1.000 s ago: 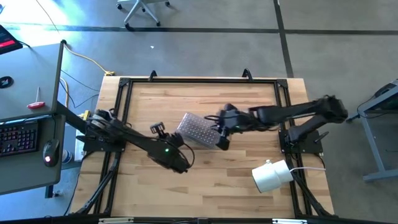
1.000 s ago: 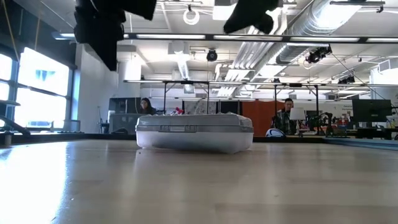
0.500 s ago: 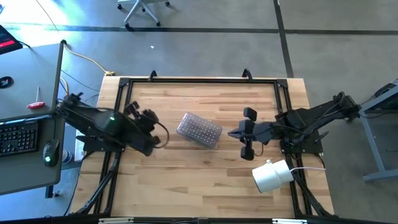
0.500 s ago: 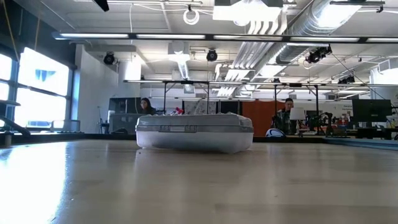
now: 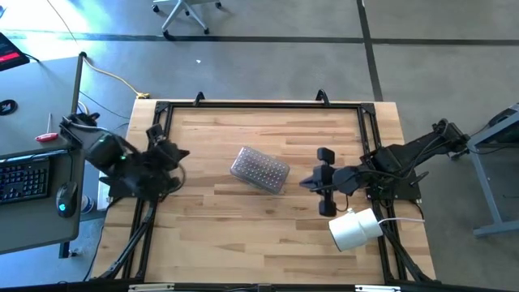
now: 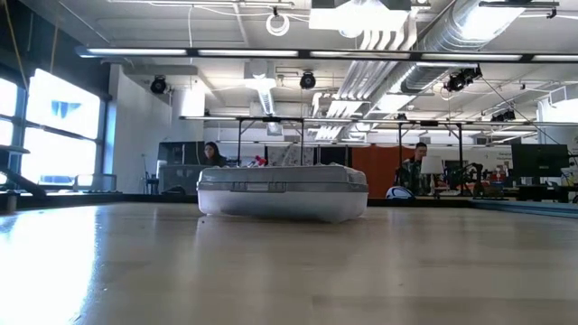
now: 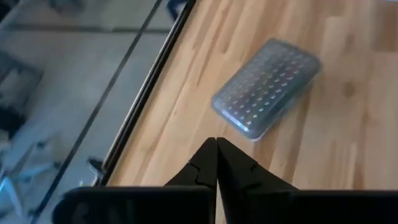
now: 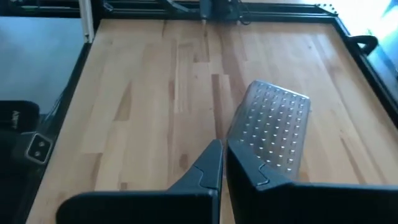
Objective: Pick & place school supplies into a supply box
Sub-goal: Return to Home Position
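The supply box (image 5: 259,169), a clear case with a dotted lid, lies closed with its bottom flat on the wooden table; it also shows in the low view (image 6: 282,191). The school supplies show in no view. My left gripper (image 5: 182,154) hangs shut above the table's left edge, well left of the box (image 7: 267,87), its fingertips together (image 7: 216,143). My right gripper (image 5: 306,180) hangs shut to the right of the box (image 8: 273,130), apart from it, its fingertips closed (image 8: 224,147).
A white cylindrical roll (image 5: 355,229) lies at the table's near right corner, close to my right arm. A black frame (image 5: 259,105) runs around the tabletop. A desk with a keyboard (image 5: 24,174) stands left of the table.
Both arms have drawn back from the box and risen out of the low view. My left gripper went up and toward the table's left edge. My right gripper left the box's right end and went toward the right edge. The box stayed in place.
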Robot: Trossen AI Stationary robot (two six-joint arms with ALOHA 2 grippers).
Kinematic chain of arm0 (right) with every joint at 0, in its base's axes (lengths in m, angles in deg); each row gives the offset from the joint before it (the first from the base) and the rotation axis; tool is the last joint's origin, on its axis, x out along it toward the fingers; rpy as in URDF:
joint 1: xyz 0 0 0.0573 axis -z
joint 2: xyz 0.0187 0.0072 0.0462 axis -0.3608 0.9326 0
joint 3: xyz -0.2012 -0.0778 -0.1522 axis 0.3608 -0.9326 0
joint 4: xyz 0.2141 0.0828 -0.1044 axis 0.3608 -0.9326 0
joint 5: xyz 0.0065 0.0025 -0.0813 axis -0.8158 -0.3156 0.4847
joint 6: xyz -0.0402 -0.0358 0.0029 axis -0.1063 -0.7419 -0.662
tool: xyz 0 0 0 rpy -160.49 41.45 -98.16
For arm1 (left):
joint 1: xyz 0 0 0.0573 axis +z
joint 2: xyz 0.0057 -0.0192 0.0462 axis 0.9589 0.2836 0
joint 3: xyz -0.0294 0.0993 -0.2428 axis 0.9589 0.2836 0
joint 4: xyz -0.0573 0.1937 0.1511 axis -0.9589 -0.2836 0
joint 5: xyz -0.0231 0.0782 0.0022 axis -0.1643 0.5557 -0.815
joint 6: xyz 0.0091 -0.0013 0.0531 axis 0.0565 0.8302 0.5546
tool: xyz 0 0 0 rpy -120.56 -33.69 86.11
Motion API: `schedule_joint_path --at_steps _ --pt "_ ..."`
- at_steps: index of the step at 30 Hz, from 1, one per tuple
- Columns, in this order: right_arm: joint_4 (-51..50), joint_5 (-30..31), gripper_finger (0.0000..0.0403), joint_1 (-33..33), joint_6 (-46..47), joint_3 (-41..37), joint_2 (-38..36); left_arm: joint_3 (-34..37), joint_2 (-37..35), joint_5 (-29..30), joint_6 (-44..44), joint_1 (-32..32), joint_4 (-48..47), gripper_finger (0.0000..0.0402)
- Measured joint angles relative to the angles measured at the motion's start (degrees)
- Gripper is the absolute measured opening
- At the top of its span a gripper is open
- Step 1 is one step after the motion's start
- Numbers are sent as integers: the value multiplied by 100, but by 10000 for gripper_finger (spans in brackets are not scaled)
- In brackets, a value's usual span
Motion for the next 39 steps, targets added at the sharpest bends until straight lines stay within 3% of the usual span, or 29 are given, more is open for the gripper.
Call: schedule_joint_path --at_steps 6,9,14,18,23,27,30,35,39 --pt "-99 -487 0 2 65 0 0 13 -483 426 -109 -799 8 62" --pt "-80 -535 0 0 -190 0 -12 397 -869 670 -413 -1195 91 60" --pt "16 -576 0 4 -308 0 -75 2033 -1866 1075 -1135 -1705 961 45" --pt "50 -580 0 2 -355 0 -266 3699 -2704 1135 -1042 -1829 2627 32" --pt "277 -581 0 -9 -380 0 -496 5489 -3561 -163 479 -1818 5248 28" --pt "324 -583 0 -7 -574 0 -617 6480 -4098 -614 2119 -1816 7198 39" --pt "348 -581 0 -9 -684 0 -706 6776 -4507 -606 3033 -1816 7724 44" --pt "255 -584 0 -9 -750 0 -714 6899 -5350 -388 3996 -1814 7774 41" --pt "78 -584 0 -7 -771 -2 -808 7236 -6113 -410 4836 -1814 8562 30"
